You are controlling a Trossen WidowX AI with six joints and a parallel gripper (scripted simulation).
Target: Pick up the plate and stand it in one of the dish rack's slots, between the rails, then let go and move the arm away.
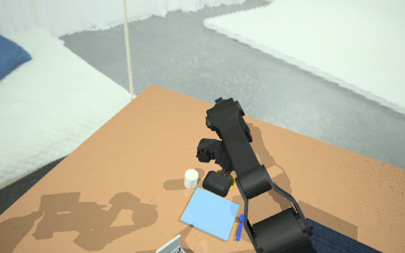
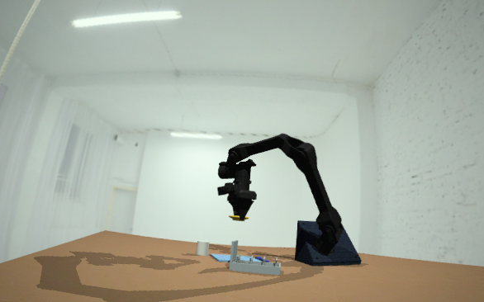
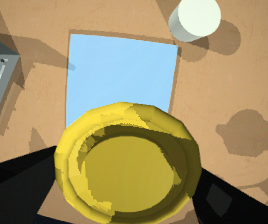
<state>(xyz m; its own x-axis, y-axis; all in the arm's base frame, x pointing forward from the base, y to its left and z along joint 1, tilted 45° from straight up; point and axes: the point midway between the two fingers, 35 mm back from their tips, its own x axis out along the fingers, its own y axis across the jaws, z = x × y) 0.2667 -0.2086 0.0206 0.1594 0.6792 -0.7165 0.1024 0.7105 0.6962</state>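
Note:
The yellow round plate (image 1: 233,182) (image 2: 234,217) (image 3: 125,172) is held level, face up, high above the table. My gripper (image 2: 239,216) (image 3: 127,165) is shut on it, with one black finger at each side of the rim in the wrist view. In the top view the arm hides most of the plate. The grey dish rack (image 1: 168,244) (image 2: 254,268) (image 3: 6,86) stands on the table, with a taller wall at one end and small posts along it. It lies off to the left of the plate in the wrist view and is partly cut off there and in the top view.
A light blue square mat (image 1: 209,214) (image 2: 220,258) (image 3: 120,75) lies between the plate and the rack. A white cylinder (image 1: 191,179) (image 2: 202,248) (image 3: 197,17) stands near the mat's corner. A dark blue spoon-like thing (image 1: 239,231) (image 2: 261,259) lies beside the mat, near the arm's base.

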